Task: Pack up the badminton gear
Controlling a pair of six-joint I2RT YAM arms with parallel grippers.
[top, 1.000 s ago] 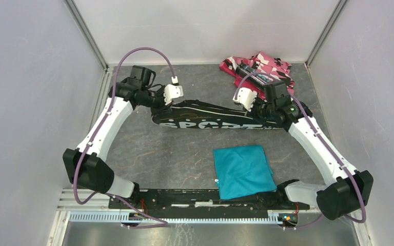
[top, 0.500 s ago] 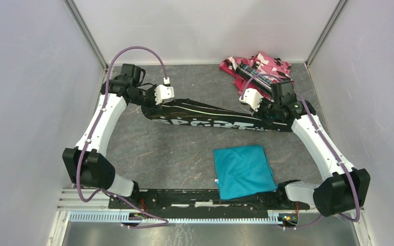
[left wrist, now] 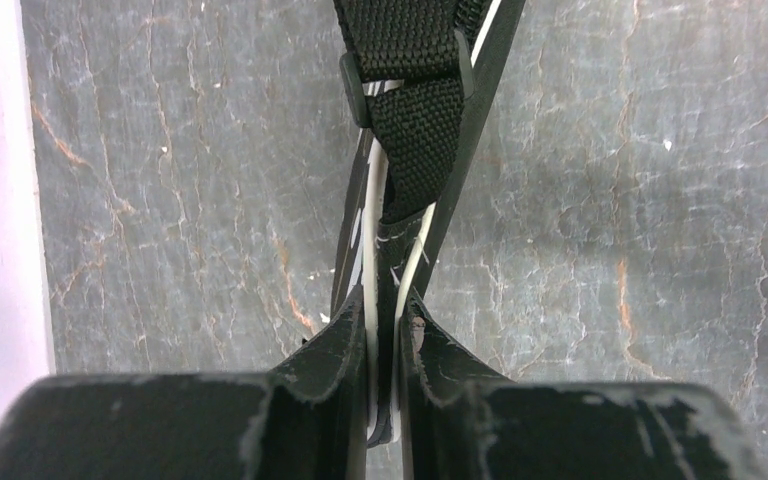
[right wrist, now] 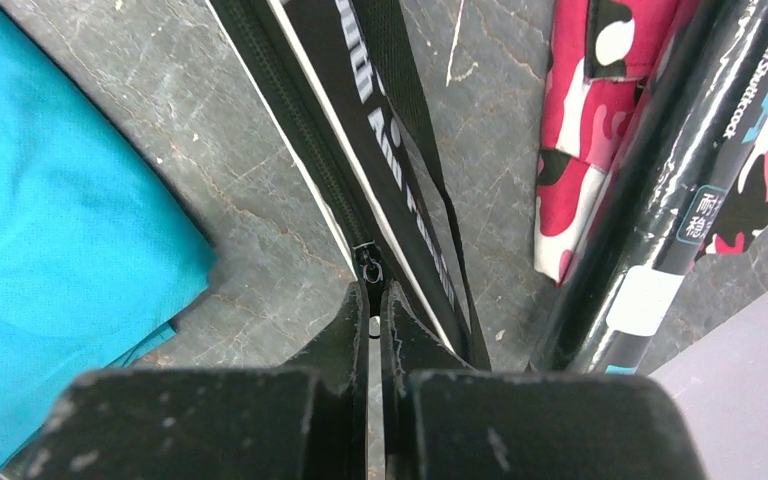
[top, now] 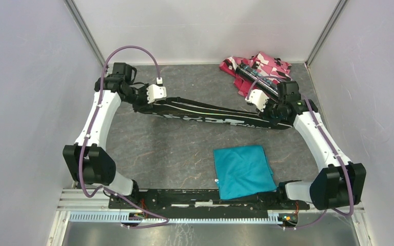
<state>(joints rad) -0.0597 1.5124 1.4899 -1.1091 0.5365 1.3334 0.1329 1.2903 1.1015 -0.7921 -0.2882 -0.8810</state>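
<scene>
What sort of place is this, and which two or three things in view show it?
Probably a robot test cell, not a sports hall: a left arm and right arm bolted to a metal rail, plain pale walls boxing in the grey table, and a black SPORT bag as prop.

Right gripper [right wrist: 373, 292] pinching zipper pull [right wrist: 369, 265] of black bag [right wrist: 320, 110]; tube [right wrist: 660, 170] right, teal cloth [right wrist: 50, 230] left.

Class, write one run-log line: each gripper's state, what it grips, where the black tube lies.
left gripper: shut on SPORT bag end | right gripper: shut on zipper pull | black tube: on camouflage fabric
</scene>
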